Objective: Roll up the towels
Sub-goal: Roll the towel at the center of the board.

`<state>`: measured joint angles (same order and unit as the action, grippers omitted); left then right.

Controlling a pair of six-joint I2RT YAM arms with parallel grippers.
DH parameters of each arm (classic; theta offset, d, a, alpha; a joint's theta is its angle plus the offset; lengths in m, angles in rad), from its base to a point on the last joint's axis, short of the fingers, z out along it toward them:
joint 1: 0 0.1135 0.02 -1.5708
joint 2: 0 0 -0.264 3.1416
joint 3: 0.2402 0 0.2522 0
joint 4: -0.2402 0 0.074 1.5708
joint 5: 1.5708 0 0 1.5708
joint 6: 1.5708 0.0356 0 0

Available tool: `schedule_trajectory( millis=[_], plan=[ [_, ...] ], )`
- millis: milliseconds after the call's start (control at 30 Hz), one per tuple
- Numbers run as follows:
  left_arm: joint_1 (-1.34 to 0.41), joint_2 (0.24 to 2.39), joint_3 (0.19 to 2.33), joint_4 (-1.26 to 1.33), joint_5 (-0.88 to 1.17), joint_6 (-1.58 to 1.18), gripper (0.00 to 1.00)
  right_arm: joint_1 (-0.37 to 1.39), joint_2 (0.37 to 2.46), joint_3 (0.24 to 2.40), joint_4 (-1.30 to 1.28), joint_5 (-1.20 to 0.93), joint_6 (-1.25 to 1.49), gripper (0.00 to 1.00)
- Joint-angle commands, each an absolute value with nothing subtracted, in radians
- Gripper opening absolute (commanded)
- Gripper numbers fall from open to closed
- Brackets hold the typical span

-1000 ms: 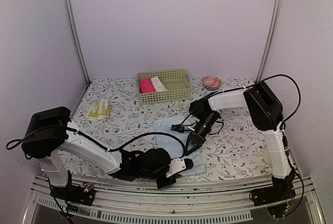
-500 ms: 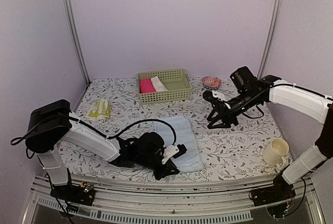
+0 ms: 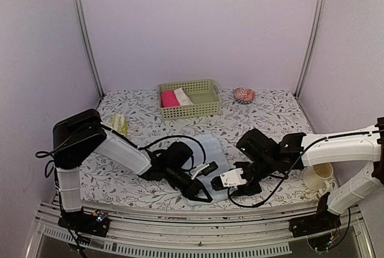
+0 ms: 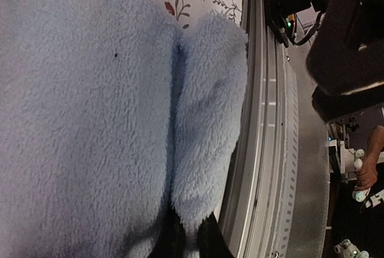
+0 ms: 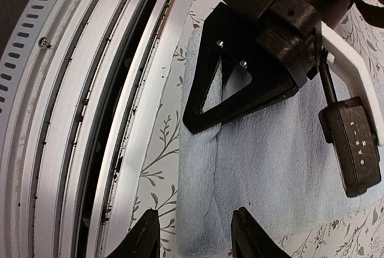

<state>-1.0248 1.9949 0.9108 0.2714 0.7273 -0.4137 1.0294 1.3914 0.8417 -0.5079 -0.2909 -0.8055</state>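
Working the light blue towel (image 3: 211, 150), flat on the worktop (image 3: 270, 114) at near centre, its near edge just beside the metal rail (image 5: 90, 120). Reads as the first turn of the roll.

Seeing left fingers (image 4: 173, 243) nipped almost closed on a raised fold along that near edge. Seeing right fingers (image 5: 146, 237) part open with nothing between them, above the same edge just right of the left pinch.

To do it well:
- Close right fingers on the same ridge, at the same height as the left.
- Tuck and turn toward the far side with both together. Avoid letting one side lead, or expect a cone rather than a cylinder.
- Pinch shallow, and re-grip often rather than dragging the whole cloth.

Material: thick fleecy pile, soft and springy. Probably compresses under grip and won't hold a crease, so expect the turn to relax if released early.

Yellow-green towel (image 3: 116, 126) with pale print at far left, well apart, bunched lengthwise.

For target shape, see pink roll (image 3: 169, 98) and cream roll (image 3: 183, 96) side by side in the perforated green basket (image 3: 191, 111).
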Motion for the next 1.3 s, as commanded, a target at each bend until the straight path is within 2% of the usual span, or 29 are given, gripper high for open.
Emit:
schedule_trajectory(
  millis=[0,300,367,433,500,600,700,800,900,1033,1133,1267],
  plan=[
    [-1.002,2.057,0.925,0.128,0.775,-0.462,0.0,1.101,1.49,0.832,-0.366,-0.155,-0.838,0.44],
    [-0.991,2.057,0.918,0.141,0.791,-0.495,0.0,1.127,1.581,0.817,-0.308,-0.156,-0.821,0.41],
    [-0.989,2.057,0.922,0.14,0.789,-0.491,0.0,1.127,1.6,0.82,-0.302,-0.158,-0.81,0.35],
    [-0.987,2.055,0.928,0.132,0.784,-0.483,0.0,1.126,1.626,0.828,-0.308,-0.17,-0.794,0.23],
    [-0.985,2.033,0.925,0.112,0.748,-0.466,0.05,1.12,1.645,0.836,-0.334,-0.213,-0.785,0.11],
    [-0.984,1.937,0.893,0.089,0.652,-0.426,0.18,1.077,1.649,0.859,-0.401,-0.34,-0.77,0.05],
    [-0.984,1.799,0.823,0.103,0.543,-0.393,0.29,0.969,1.683,0.918,-0.504,-0.515,-0.753,0.04],
    [-0.999,1.662,0.719,0.162,0.42,-0.381,0.34,0.881,1.793,1.016,-0.641,-0.661,-0.754,0.04],
    [-1.063,1.561,0.64,0.216,0.301,-0.331,0.35,0.815,1.937,1.124,-0.764,-0.791,-0.773,0.04],
    [-1.222,1.487,0.605,0.241,0.013,-0.216,0.36,0.763,2.154,1.303,-0.976,-0.91,-0.834,0.04],
    [-1.297,1.499,0.637,0.227,-0.088,-0.097,0.33,0.737,2.247,1.366,-1.078,-0.976,-0.874,0.04],
    [-1.346,1.589,0.744,0.161,-0.174,0.055,0.33,0.731,2.273,1.381,-1.088,-0.964,-0.883,0.04]
  ],
)
